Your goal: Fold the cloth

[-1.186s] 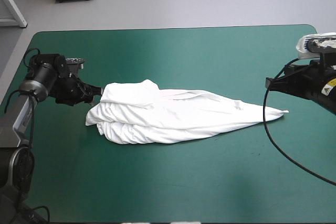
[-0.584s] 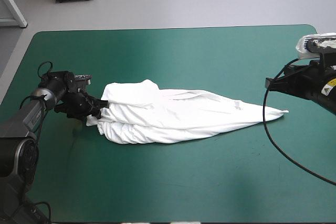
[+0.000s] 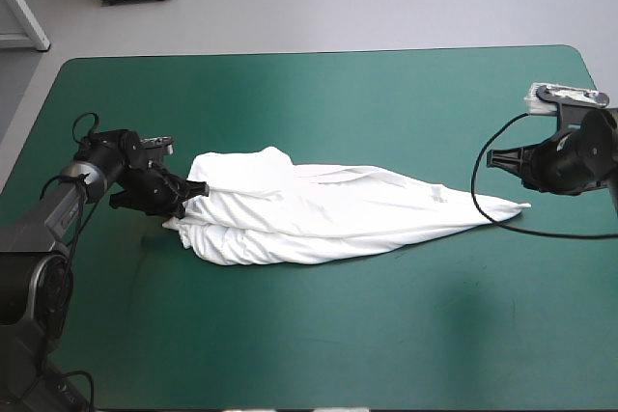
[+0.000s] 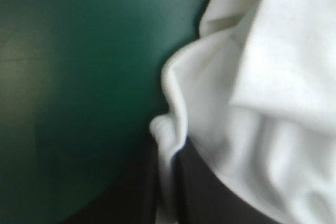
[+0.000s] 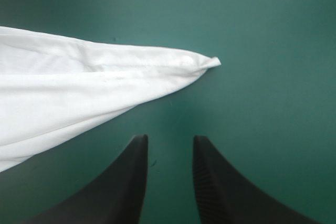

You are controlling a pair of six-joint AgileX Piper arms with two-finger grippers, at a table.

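T-shirt (image 3: 319, 214) lies bunched; left fingers (image 4: 205, 198), held low, pinch its edge; right fingers (image 5: 121, 182) hover spread near its tip.

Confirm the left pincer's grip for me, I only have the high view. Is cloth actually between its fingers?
Observer: Yes. In the left wrist view a fold of the T-shirt runs between the black fingers of the left pincer, which are all but shut on it.
Operator: Right one open or shut?
Observer: Open. The right wrist view shows the right pincer with its fingers apart and only the teal-green cover between them.
Operator: Touching the cloth?
Observer: No. The pointed tip of the T-shirt lies on the cover ahead of that pincer, apart from both fingers.
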